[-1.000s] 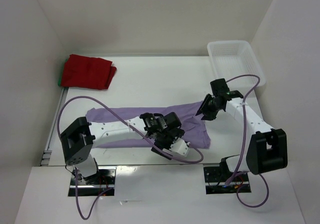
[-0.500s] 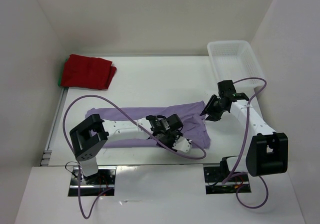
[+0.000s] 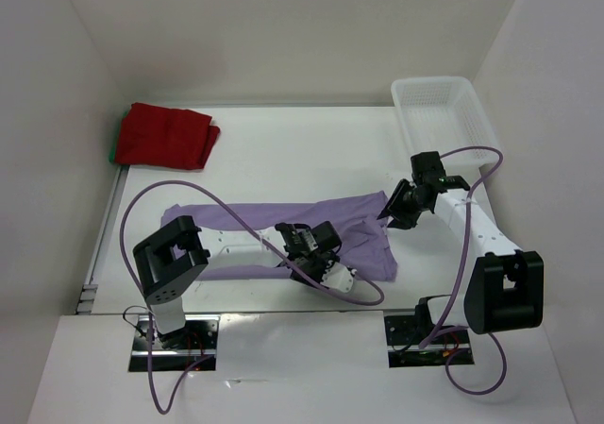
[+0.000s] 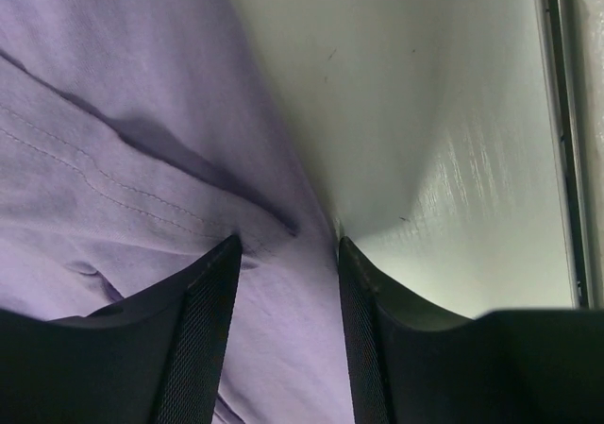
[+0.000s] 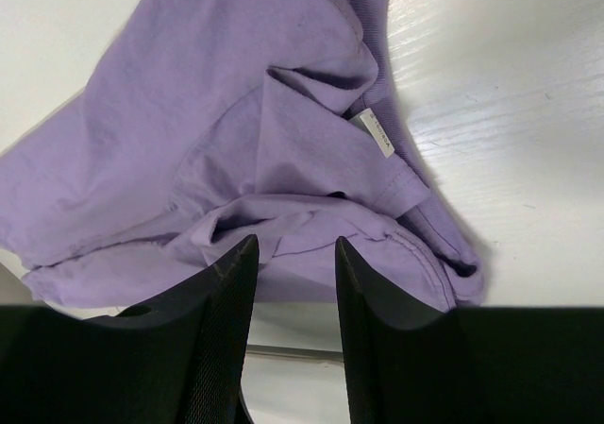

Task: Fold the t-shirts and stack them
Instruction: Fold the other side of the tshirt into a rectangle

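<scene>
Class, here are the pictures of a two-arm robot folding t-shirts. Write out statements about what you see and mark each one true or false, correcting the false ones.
1. The lavender t-shirt lies spread on the table between the two arms. True.
2. The red t-shirt sits inside the white basket. False: it lies folded at the table's far left corner, and the basket stands far right.
3. The right gripper is open above the lavender t-shirt, near its small white label. True.
4. The left gripper is shut over bare table. False: its fingers are apart, with the lavender t-shirt's edge between them.
</scene>
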You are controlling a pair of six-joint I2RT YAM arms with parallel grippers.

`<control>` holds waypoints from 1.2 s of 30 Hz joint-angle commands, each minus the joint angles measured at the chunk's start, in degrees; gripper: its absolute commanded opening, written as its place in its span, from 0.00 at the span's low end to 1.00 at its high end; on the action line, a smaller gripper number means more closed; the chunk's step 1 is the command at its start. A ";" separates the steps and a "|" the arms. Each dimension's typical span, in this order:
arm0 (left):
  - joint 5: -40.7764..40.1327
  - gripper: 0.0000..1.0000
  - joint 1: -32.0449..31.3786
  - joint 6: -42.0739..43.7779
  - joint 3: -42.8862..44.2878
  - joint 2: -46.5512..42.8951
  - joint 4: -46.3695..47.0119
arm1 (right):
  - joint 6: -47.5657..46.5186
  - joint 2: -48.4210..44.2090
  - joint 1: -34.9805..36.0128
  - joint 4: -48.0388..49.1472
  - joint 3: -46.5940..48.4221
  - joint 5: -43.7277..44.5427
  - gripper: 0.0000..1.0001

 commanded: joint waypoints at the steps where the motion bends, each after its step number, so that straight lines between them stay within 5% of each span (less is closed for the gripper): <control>1: 0.15 0.53 -0.06 -0.24 1.96 0.18 0.00 | -0.80 -0.95 -0.32 1.54 -0.66 -0.36 0.43; 17: 2.44 0.54 -0.06 2.21 5.58 -0.53 -4.48 | -1.32 -0.95 -0.32 1.54 -1.19 -0.36 0.43; 30: 0.15 0.40 -0.06 2.13 4.52 1.76 -0.70 | -1.32 -0.95 -0.32 1.54 -1.19 -0.36 0.43; 36: 2.43 0.46 -0.06 1.60 3.99 1.76 -2.54 | -1.32 -0.95 -0.32 1.54 -1.19 -0.36 0.43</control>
